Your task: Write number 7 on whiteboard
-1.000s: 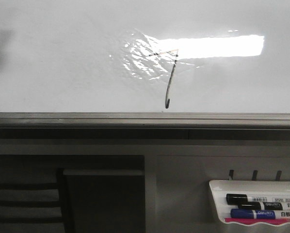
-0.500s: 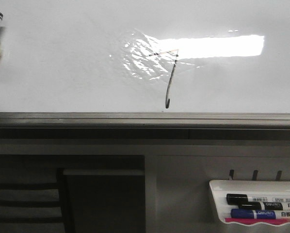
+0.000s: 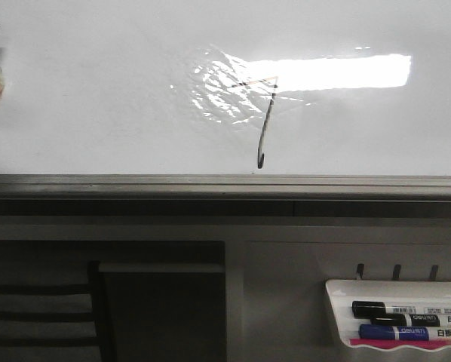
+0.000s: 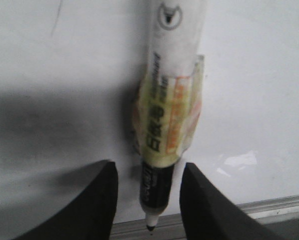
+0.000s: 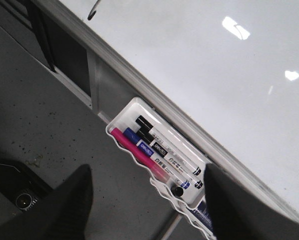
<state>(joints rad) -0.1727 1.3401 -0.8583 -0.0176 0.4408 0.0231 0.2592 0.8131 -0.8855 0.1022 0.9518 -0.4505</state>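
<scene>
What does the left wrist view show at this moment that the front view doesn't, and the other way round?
Only the left wrist view shows the left pincer, its dark fingers flanking a taped marker whose tip points toward the board's rail. Only the front view shows the whole number 7 with its hooked end, the bright glare and the marker tray below. Both show the whiteboard and its grey edge rail.
</scene>
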